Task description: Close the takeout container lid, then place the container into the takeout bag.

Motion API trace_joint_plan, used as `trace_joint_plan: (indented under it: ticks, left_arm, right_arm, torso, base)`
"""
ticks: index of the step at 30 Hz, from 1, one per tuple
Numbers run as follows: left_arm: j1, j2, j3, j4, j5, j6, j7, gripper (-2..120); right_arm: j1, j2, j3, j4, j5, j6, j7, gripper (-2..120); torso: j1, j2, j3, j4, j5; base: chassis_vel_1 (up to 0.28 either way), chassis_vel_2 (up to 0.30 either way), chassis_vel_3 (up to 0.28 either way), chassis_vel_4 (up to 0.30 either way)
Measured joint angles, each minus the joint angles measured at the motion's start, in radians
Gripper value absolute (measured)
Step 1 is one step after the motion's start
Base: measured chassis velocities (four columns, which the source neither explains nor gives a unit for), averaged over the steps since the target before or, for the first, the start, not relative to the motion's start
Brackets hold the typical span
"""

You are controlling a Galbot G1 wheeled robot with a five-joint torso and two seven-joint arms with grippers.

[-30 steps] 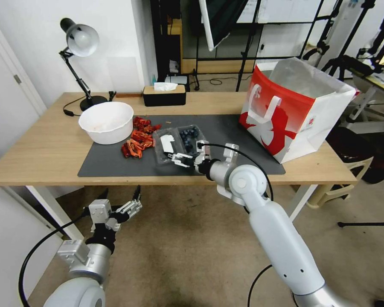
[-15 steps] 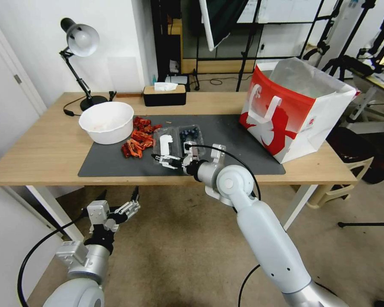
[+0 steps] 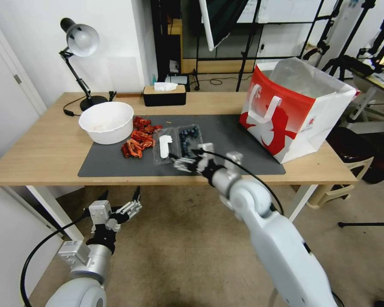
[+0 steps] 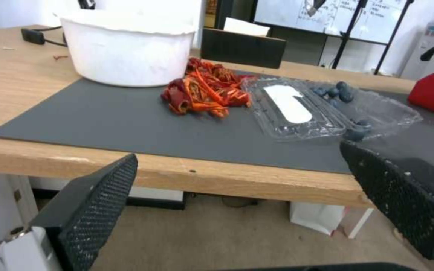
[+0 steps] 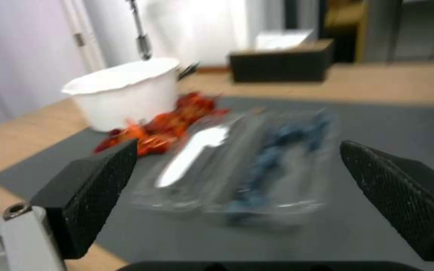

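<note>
While clear, ribbed takeout container (image 3: 177,142) lies unfolded.

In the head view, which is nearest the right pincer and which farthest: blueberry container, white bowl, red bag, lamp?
From the right pincer:
1. Takeout container, just beyond it.
2. White bowl, to its left.
3. Takeout bag, to its right; nearly level with the bowl.
4. Desk lamp, far left corner.

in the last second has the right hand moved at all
Yes. Against the still grey mat, the right hand swung toward the robot's left, then back right, now by the open takeout container's near edge.
</note>
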Motion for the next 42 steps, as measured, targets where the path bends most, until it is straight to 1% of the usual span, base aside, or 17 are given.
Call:
trace_joint_plan:
  ticks: [2, 3, 6, 7, 9, 10, 13, 14, 17, 22, 33, 36, 39, 40, 42]
  left_arm:
    - [-0.001, -0.001, 0.003, 0.0, 0.0, 0.0, 0.0, 100]
    - [-0.001, -0.001, 0.003, 0.0, 0.0, 0.0, 0.0, 100]
    - [-0.001, -0.003, 0.01, 0.002, 0.001, -0.001, 0.002, 100]
    - [-0.001, -0.003, 0.01, 0.002, 0.001, -0.001, 0.002, 100]
    - [-0.001, -0.004, 0.012, 0.002, 0.001, -0.001, 0.002, 100]
    - [-0.001, -0.004, 0.012, 0.002, 0.001, -0.001, 0.002, 100]
    - [-0.001, -0.004, 0.021, 0.004, 0.002, -0.002, 0.003, 100]
    - [-0.001, -0.004, 0.021, 0.004, 0.002, -0.002, 0.003, 100]
    - [-0.001, -0.008, 0.031, 0.004, 0.003, -0.002, 0.003, 100]
    - [-0.001, -0.008, 0.039, 0.004, 0.004, -0.002, 0.003, 100]
    - [-0.001, -0.005, 0.063, 0.003, -0.009, 0.0, -0.002, 100]
    - [-0.008, 0.0, 0.075, 0.003, -0.039, 0.009, -0.012, 100]
    - [-0.041, 0.014, 0.092, 0.021, -0.107, 0.024, -0.031, 100]
    - [-0.041, 0.014, 0.092, 0.021, -0.107, 0.024, -0.031, 100]
    - [-0.067, 0.026, 0.109, 0.027, -0.189, 0.044, -0.049, 100]
  right_arm:
    - [-0.06, -0.035, 0.027, 0.03, -0.074, 0.091, 0.012, 100]
    - [-0.06, -0.035, 0.027, 0.03, -0.074, 0.091, 0.012, 100]
    - [-0.172, -0.066, 0.053, 0.065, -0.173, 0.214, 0.076, 100]
    - [-0.172, -0.066, 0.053, 0.065, -0.173, 0.214, 0.076, 100]
    - [-0.243, -0.067, 0.066, 0.089, -0.197, 0.258, 0.12, 100]
    - [-0.243, -0.067, 0.066, 0.089, -0.197, 0.258, 0.12, 100]
    - [-0.332, -0.057, 0.084, 0.105, -0.237, 0.328, 0.176, 100]
    - [-0.332, -0.057, 0.084, 0.105, -0.237, 0.328, 0.176, 100]
    - [-0.396, -0.042, 0.091, 0.106, -0.262, 0.378, 0.202, 100]
    - [-0.433, -0.033, 0.094, 0.113, -0.273, 0.386, 0.208, 100]
    - [-0.466, -0.027, 0.092, 0.141, -0.283, 0.353, 0.219, 100]
    - [-0.471, -0.028, 0.094, 0.148, -0.283, 0.348, 0.22, 100]
    - [-0.485, -0.031, 0.105, 0.167, -0.286, 0.339, 0.222, 100]
    - [-0.485, -0.031, 0.105, 0.167, -0.286, 0.339, 0.222, 100]
    - [-0.496, -0.032, 0.115, 0.182, -0.286, 0.334, 0.225, 100]
  torso:
    - [0.0, 0.0, 0.0, 0.0, -0.0002]
    - [0.0, 0.0, 0.0, 0.0, -0.0002]
    - [0.0, 0.0, 0.0, 0.0002, -0.0001]
    - [0.0, 0.0, 0.0, 0.0002, -0.0001]
    - [0.0, 0.0, 0.0, 0.0001, -0.0003]
    - [0.0, 0.0, 0.0, 0.0001, -0.0003]
    - [0.0, 0.0, 0.0, 0.0001, -0.0004]
    - [0.0, 0.0, 0.0, 0.0001, -0.0004]
    - [0.0, 0.0, 0.0, 0.0, -0.0003]
    - [0.0, 0.0, 0.0, 0.0001, -0.0003]
    - [0.0, 0.0, 0.0, 0.0001, -0.0002]
    - [0.0, 0.0, 0.0, 0.0002, -0.0002]
    - [0.0, 0.0, 0.0, 0.0002, -0.0003]
    - [0.0, 0.0, 0.0, 0.0002, -0.0003]
    - [0.0, 0.0, 0.0, 0.0001, -0.0004]
  base:
    - [0.0, 0.0, 0.0, 0.0]
    - [0.0, 0.0, 0.0, 0.0]
    - [0.0, 0.0, 0.0, 0.0]
    - [0.0, 0.0, 0.0, 0.0]
    - [0.0, 0.0, 0.0, 0.0]
    - [0.0, 0.0, 0.0, 0.0]
    - [0.0, 0.0, 0.0, 0.0]
    - [0.0, 0.0, 0.0, 0.0]
    - [0.0, 0.0, 0.0, 0.0]
    - [0.0, 0.0, 0.0, 0.0]
    - [0.0, 0.0, 0.0, 0.0]
    - [0.0, 0.0, 0.0, 0.0]
    - [0.0, 0.0, 0.0, 0.0]
    - [0.0, 0.0, 0.0, 0.0]
    - [0.0, 0.0, 0.0, 0.0]
